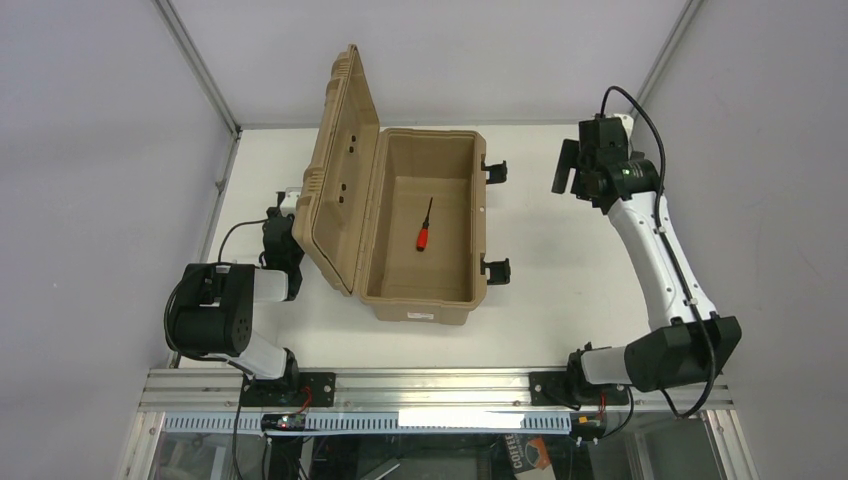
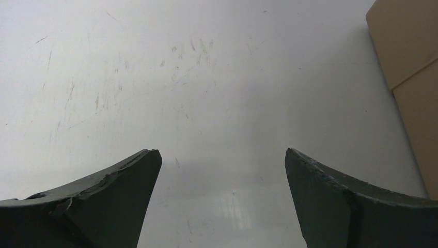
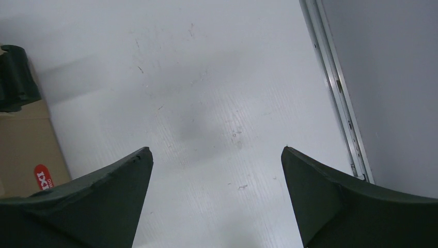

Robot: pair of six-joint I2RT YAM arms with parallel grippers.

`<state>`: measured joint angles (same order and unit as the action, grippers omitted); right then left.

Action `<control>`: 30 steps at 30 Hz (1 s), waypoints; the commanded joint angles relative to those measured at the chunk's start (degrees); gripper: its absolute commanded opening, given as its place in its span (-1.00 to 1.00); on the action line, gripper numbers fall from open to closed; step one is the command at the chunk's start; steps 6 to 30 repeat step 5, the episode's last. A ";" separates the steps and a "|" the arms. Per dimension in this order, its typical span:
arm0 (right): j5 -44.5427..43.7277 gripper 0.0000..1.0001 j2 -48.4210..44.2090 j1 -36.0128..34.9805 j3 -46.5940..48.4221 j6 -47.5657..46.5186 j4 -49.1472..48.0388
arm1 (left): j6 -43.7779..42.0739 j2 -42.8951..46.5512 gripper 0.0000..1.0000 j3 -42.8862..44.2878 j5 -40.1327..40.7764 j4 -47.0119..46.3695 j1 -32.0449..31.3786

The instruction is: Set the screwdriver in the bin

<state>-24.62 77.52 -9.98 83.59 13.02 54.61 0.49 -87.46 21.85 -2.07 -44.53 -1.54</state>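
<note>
The screwdriver (image 1: 424, 232), with a red handle and a thin black shaft, lies on the floor of the open tan bin (image 1: 425, 305). The bin's ribbed lid (image 1: 340, 170) stands open to the left. My left gripper (image 1: 282, 215) is low on the table just left of the lid. It is open and empty in the left wrist view (image 2: 222, 155), with the bin's tan corner (image 2: 408, 41) at the right. My right gripper (image 1: 566, 165) hovers right of the bin's far latch. It is open and empty (image 3: 217, 152), with the bin's side (image 3: 26, 139) at the left.
Two black latches (image 1: 494, 169) (image 1: 496, 270) stick out from the bin's right side; one shows in the right wrist view (image 3: 15, 77). A red sticker (image 3: 44, 176) is on the bin's side. A metal frame rail (image 3: 335, 88) and grey walls bound the white table (image 1: 560, 290).
</note>
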 commanded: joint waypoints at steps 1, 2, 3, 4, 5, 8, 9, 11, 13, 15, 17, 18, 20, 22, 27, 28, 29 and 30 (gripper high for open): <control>0.38 0.98 -3.83 0.35 -3.39 -3.43 -6.04 | 0.29 1.15 0.98 0.04 -1.16 -1.61 -0.29; 0.64 0.98 -4.39 0.47 -3.55 -3.12 -6.50 | 0.25 1.15 0.98 0.04 -1.16 -1.61 -0.29; 0.79 0.98 -4.73 0.48 -3.66 -2.78 -6.72 | 0.24 1.15 0.98 0.04 -1.17 -1.61 -0.30; 1.14 0.98 -5.18 0.49 -3.65 -2.56 -6.92 | 0.26 1.15 0.98 0.04 -1.14 -1.61 -0.30; 1.60 0.98 -5.53 0.49 -3.69 -2.21 -6.97 | 0.24 1.16 0.98 0.04 -1.14 -1.61 -0.26; 1.60 0.98 -5.53 0.49 -3.69 -2.21 -6.97 | 0.24 1.16 0.98 0.04 -1.14 -1.61 -0.26; 1.60 0.98 -5.53 0.49 -3.69 -2.21 -6.97 | 0.24 1.16 0.98 0.04 -1.14 -1.61 -0.26; 1.60 0.98 -5.53 0.49 -3.69 -2.21 -6.97 | 0.24 1.16 0.98 0.04 -1.14 -1.61 -0.26; 1.60 0.98 -5.53 0.49 -3.69 -2.21 -6.97 | 0.24 1.16 0.98 0.04 -1.14 -1.61 -0.26; 1.60 0.98 -5.53 0.49 -3.69 -2.21 -6.97 | 0.24 1.16 0.98 0.04 -1.14 -1.61 -0.26; 1.60 0.98 -5.53 0.49 -3.69 -2.21 -6.97 | 0.24 1.16 0.98 0.04 -1.14 -1.61 -0.26; 1.60 0.98 -5.53 0.49 -3.69 -2.21 -6.97 | 0.24 1.16 0.98 0.04 -1.14 -1.61 -0.26; 1.60 0.98 -5.53 0.49 -3.69 -2.21 -6.97 | 0.24 1.16 0.98 0.04 -1.14 -1.61 -0.26; 1.60 0.98 -5.53 0.49 -3.69 -2.21 -6.97 | 0.24 1.16 0.98 0.04 -1.14 -1.61 -0.26; 1.60 0.98 -5.53 0.49 -3.69 -2.21 -6.97 | 0.24 1.16 0.98 0.04 -1.14 -1.61 -0.26; 1.60 0.98 -5.53 0.49 -3.69 -2.21 -6.97 | 0.24 1.16 0.98 0.04 -1.14 -1.61 -0.26; 1.60 0.98 -5.53 0.49 -3.69 -2.21 -6.97 | 0.24 1.16 0.98 0.04 -1.14 -1.61 -0.26; 1.60 0.98 -5.53 0.49 -3.69 -2.21 -6.97 | 0.24 1.16 0.98 0.04 -1.14 -1.61 -0.26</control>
